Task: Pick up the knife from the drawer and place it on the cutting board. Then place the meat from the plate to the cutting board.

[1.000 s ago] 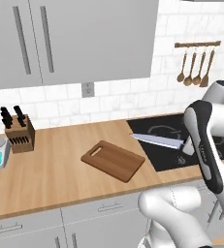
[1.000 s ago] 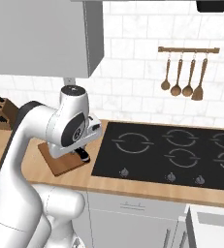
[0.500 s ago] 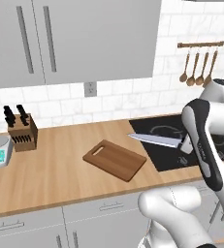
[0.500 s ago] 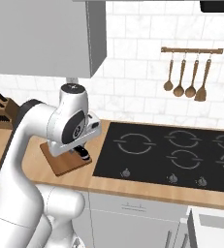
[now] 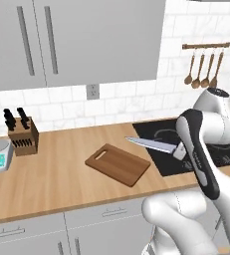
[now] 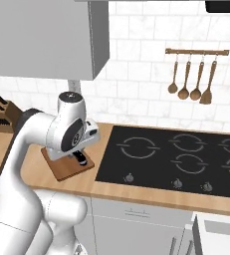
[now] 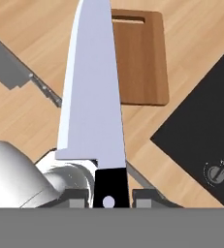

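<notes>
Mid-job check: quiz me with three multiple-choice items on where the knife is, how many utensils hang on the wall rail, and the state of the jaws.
1. Where is the knife?
A. lying on the cutting board
B. held in the air, tip toward the cutting board
C. in the knife block

2. How many utensils hang on the rail?
A. two
B. four
C. six

3. How do the jaws stand?
A. wide open
B. shut on nothing
C. shut on the knife's black handle

Answers: 1 B, the blade hangs above the counter beside the board. 2 B, four hang in a row. 3 C, the hand view shows the handle clamped between them.
</notes>
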### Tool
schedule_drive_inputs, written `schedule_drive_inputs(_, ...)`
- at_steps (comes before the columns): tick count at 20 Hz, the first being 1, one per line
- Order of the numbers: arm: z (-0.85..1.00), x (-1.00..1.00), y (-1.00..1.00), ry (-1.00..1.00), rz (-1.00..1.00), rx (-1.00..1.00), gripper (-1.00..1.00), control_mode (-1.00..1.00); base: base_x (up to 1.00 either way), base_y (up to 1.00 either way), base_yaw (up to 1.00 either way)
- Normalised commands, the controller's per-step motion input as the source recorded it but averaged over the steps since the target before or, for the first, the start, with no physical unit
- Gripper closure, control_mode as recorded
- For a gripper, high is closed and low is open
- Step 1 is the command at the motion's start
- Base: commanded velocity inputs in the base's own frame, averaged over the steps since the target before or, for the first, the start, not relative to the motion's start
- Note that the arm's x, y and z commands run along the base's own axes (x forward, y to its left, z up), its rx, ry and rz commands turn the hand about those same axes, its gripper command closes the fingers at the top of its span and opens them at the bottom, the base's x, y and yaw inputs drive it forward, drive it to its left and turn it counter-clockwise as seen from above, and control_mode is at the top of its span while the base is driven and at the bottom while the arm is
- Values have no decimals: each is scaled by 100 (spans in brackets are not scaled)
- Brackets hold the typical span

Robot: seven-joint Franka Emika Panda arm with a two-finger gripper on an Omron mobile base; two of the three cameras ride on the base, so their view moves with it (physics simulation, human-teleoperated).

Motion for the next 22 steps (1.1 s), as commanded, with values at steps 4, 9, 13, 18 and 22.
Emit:
schedule_drive_inputs(4,-33,49,55,0,-8,0,100,-100,0,0,0)
schedule_drive_inputs(9,-29,74,57,2,-10,0,100,-100,0,0,0)
schedule_drive_inputs(13,-22,72,46,2,-11,0,100,-100,0,0,0)
schedule_drive_inputs(18,-48,54,35,8,-15,0,100,-100,0,0,0)
schedule_drive_inputs(22,-36,38,21,13,-10,0,100,-100,0,0,0)
